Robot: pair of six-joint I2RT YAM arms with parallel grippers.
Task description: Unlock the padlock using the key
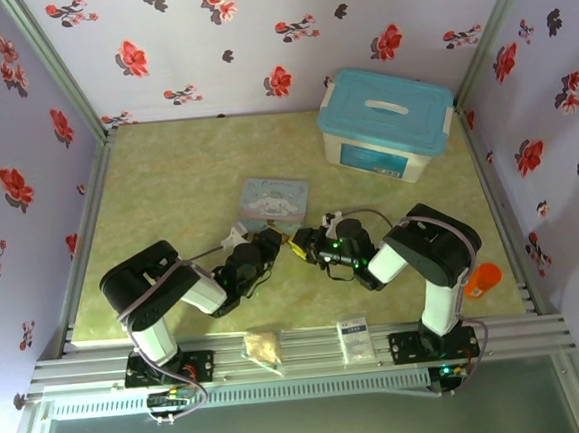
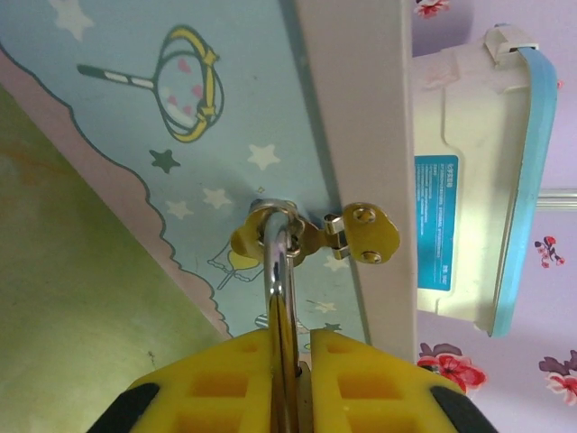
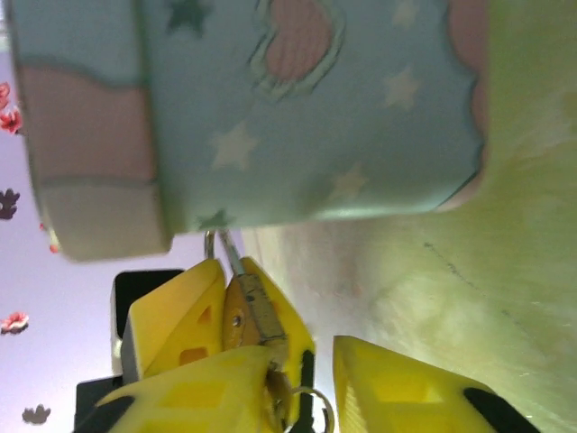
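Observation:
The brass-gold padlock [image 3: 248,311] hangs from the hasp [image 2: 361,233] of the cartoon tin [image 2: 225,108], its silvery shackle [image 2: 276,248] threaded through the hasp loop. My left gripper [image 2: 302,336] is shut on the padlock body, which shows edge-on between its yellow fingers. In the top view the two grippers meet at the padlock [image 1: 294,244] just in front of the tin [image 1: 273,200]. My right gripper [image 3: 302,354] sits right under the padlock with a gap between its fingers. The dark key [image 3: 284,390] and its thin wire ring [image 3: 313,408] lie in that gap at the padlock's underside.
A white box with a blue lid [image 1: 388,123] stands at the back right. An orange object [image 1: 483,279] lies at the right edge. Two small packets [image 1: 264,347] [image 1: 354,338] rest on the front rail. Flowered walls enclose the green table [image 1: 167,186].

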